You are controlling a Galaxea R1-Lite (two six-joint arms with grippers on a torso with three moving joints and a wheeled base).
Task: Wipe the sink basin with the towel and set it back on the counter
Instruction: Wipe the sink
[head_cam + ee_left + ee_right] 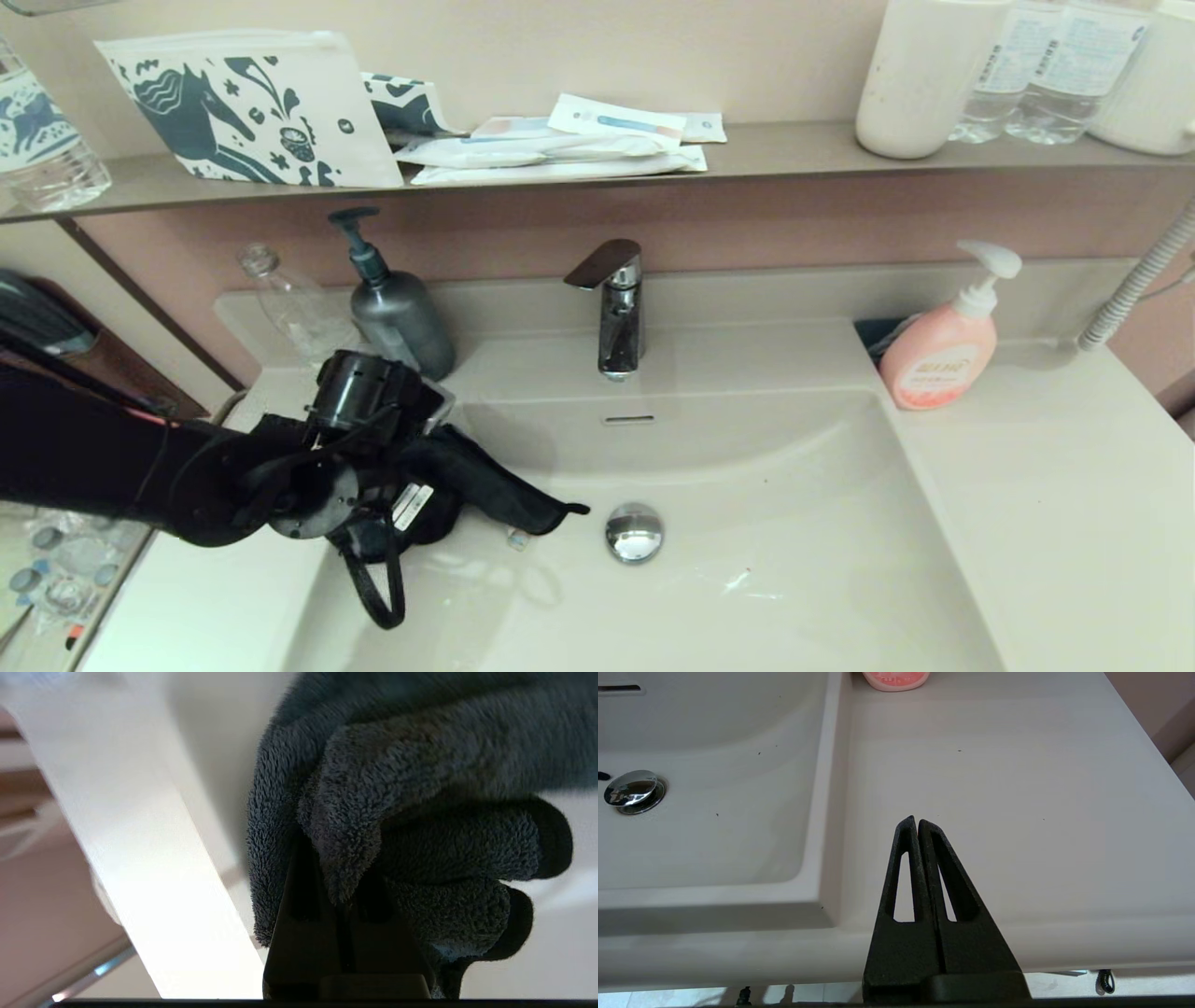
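Presently on record: one sink basin (794, 560), off-white, glossy, rectangular with rounded corners; one round chrome drain plug (634, 532) at its floor; one slim overflow slot (628, 419) on the back wall; one chrome faucet (616, 308) behind it.

One towel (495, 490), dark charcoal, deep soft pile, bunched into thick folds; a loose tail reaches toward the drain plug and ends near it, not touching. It hangs at the basin's left side, pinched by the left gripper (348, 896), whose fingers are clenched on the cloth. In the left wrist view the pile wraps over the fingertips and the basin's left rim runs beside it.

One counter (1055, 504), same off-white as the basin, flat, extending to the right of the bowl. One right gripper (917, 823), parked above that counter by its front edge, fingers pressed together with nothing between them.

Counter items: one pink pump bottle (938, 350) at the right rear; one dark grey pump bottle (397, 308) and one clear empty bottle (289, 299) at the left rear.

Wall shelf (794, 149): one printed pouch (252, 107), a stack of flat sachets (560, 145), two white containers (920, 75), and three clear bottles (1046, 70).
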